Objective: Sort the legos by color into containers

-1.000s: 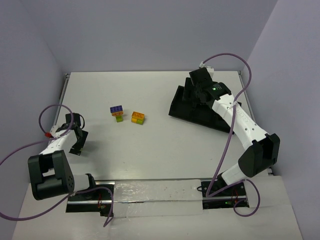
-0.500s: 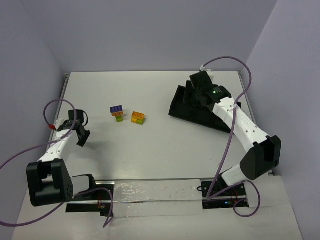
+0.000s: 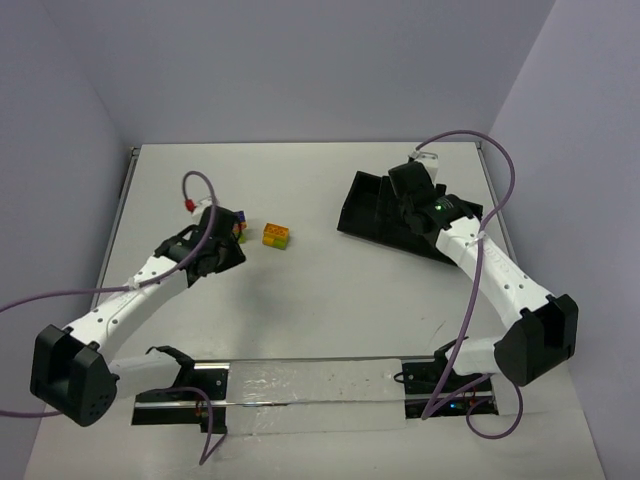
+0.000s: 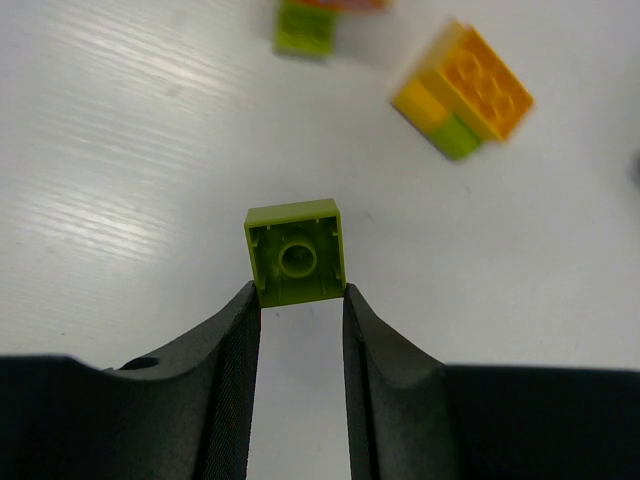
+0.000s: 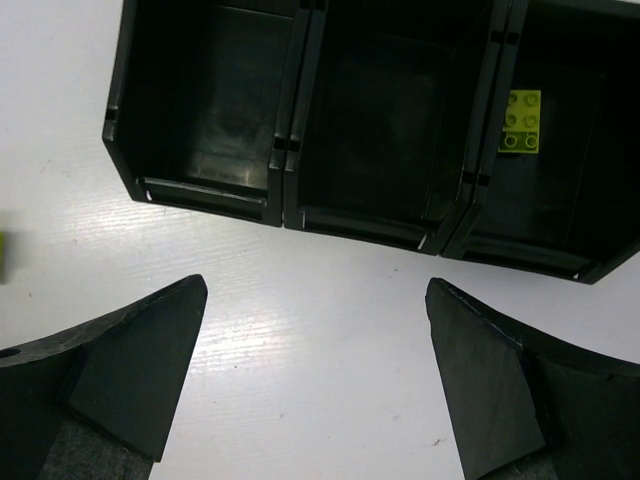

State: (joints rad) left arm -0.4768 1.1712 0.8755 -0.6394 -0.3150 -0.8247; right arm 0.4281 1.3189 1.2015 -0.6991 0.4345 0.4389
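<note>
Between violet walls, white tabletop with legos

The top camera looks down from behind on the whole tabletop. Wrist cameras face down, close: left on a green brick, right on the tray; both show overhead.
</note>
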